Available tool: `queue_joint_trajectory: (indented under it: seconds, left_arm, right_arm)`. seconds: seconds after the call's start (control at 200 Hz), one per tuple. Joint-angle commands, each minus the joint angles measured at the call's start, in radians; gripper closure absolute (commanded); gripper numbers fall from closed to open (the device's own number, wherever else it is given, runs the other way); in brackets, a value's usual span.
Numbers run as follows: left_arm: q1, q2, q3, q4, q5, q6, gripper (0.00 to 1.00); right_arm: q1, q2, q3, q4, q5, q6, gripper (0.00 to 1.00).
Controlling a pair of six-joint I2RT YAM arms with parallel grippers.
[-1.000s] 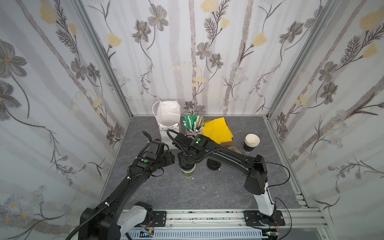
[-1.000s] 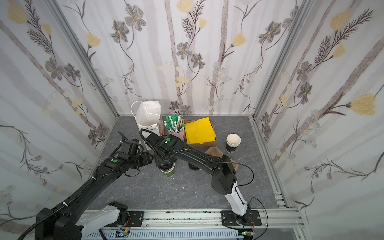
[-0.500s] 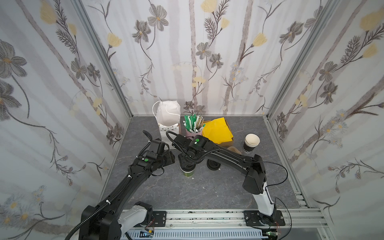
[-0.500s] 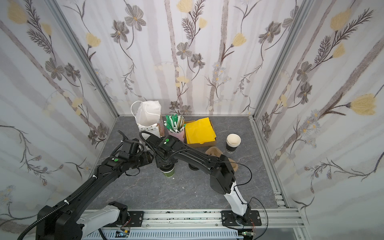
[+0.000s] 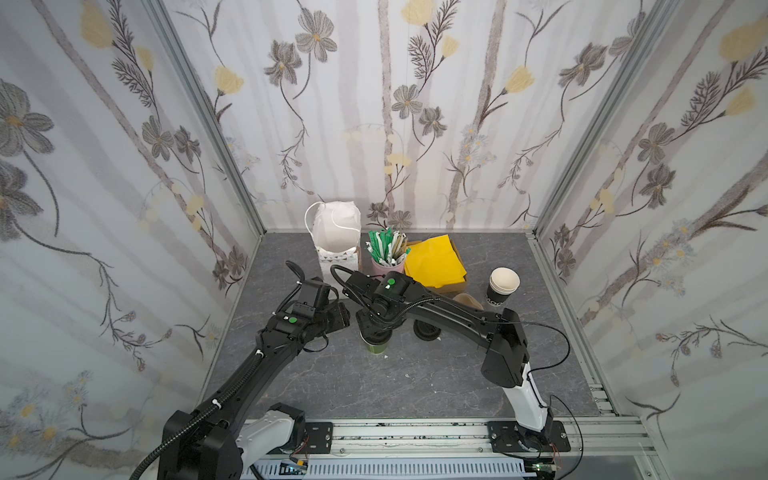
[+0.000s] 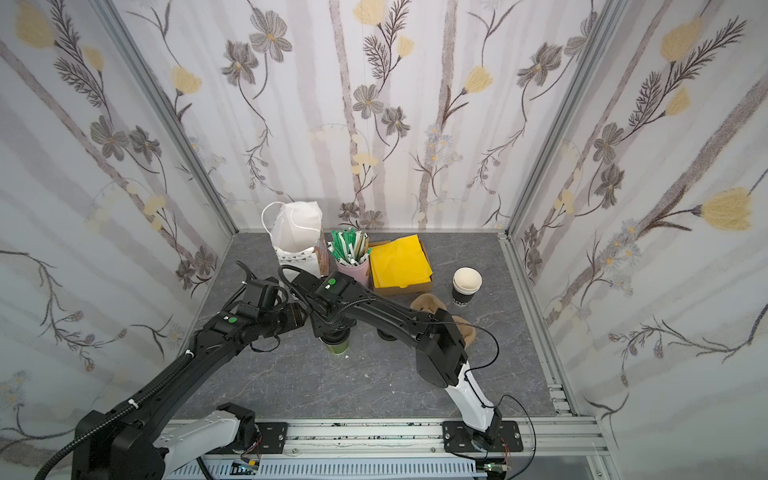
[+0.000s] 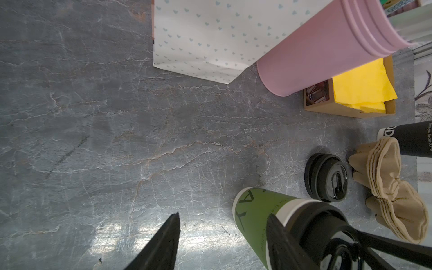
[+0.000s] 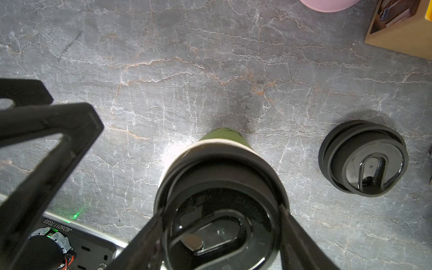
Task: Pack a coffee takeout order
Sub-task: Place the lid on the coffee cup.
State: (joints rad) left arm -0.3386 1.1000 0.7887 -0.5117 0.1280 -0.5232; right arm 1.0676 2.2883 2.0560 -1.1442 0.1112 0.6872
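I am straddling the lid [image 8: 219, 177] on the cup [image 8: 222, 136] standing on the table [image 8: 210, 70] with my right pincer [image 8: 221, 212], whether pinching I cannot tell, and holding my left pincer [image 7: 223, 216] apart and empty beside it, so I am risking tipping the cup by pulling off crooked.

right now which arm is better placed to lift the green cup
Right. The right fingers straddle the black lid on the green cup from above. The left fingers stand open beside the cup, with only table between them.
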Motion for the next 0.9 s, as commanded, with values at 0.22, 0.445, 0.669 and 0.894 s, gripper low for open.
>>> queue_joint_trajectory:
  seconds: [0.22, 0.445, 0.669, 0.894]
  left_arm:
    - [0.001, 0.006, 0.003, 0.010, -0.009, 0.003, 0.38]
    - [0.001, 0.008, 0.004, 0.010, -0.012, 0.007, 0.38]
    - [0.001, 0.007, 0.001, 0.010, -0.013, 0.009, 0.38]
    - [0.001, 0.011, 0.005, 0.010, -0.013, 0.012, 0.38]
  right_arm:
    - [0.002, 0.015, 0.029, 0.013, 0.018, -0.005, 0.31]
    - [0.001, 0.023, 0.030, 0.013, 0.010, -0.008, 0.30]
    - [0.002, 0.030, 0.035, 0.020, 0.005, -0.008, 0.29]
    - [0.002, 0.032, 0.036, 0.020, 0.002, -0.009, 0.27]
